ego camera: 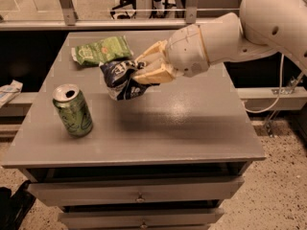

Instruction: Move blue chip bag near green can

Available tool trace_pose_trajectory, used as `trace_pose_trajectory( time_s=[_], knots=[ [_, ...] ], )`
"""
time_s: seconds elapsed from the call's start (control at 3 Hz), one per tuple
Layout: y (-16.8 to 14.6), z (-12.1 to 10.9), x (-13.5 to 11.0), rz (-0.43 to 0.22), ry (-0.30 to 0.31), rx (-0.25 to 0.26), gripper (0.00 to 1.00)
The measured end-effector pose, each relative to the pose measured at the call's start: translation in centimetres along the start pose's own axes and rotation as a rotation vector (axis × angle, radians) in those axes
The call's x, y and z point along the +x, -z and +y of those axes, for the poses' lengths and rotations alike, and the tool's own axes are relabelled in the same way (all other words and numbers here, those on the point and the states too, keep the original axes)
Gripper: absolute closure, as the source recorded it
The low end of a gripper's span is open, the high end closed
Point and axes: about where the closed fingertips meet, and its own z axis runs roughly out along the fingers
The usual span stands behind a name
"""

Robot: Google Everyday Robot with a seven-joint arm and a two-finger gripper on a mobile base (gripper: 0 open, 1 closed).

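My gripper (139, 74) is shut on the blue chip bag (121, 79), a crumpled navy foil bag with white lettering. It holds the bag above the grey table (192, 123), left of the table's middle. The green can (73, 110) stands upright near the front left of the table, open top showing. The bag hangs a short way to the right of the can and behind it, not touching it. My white arm (225, 37) reaches in from the upper right.
A flat light green chip bag (100, 51) lies at the back left of the table, just behind the held bag. The table has drawers (139, 191) below its front edge. A railing and office chairs stand beyond the table.
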Motion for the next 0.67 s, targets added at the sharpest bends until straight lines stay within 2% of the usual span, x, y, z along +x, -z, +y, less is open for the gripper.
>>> trace_pose_trajectory(
  time_s=[0.33, 0.67],
  knots=[
    [-2.6, 2.6, -0.4, -0.007, 0.014, -0.065, 1.00],
    [-4.6, 4.1, 0.0, -0.002, 0.018, -0.101, 1.00]
  ],
)
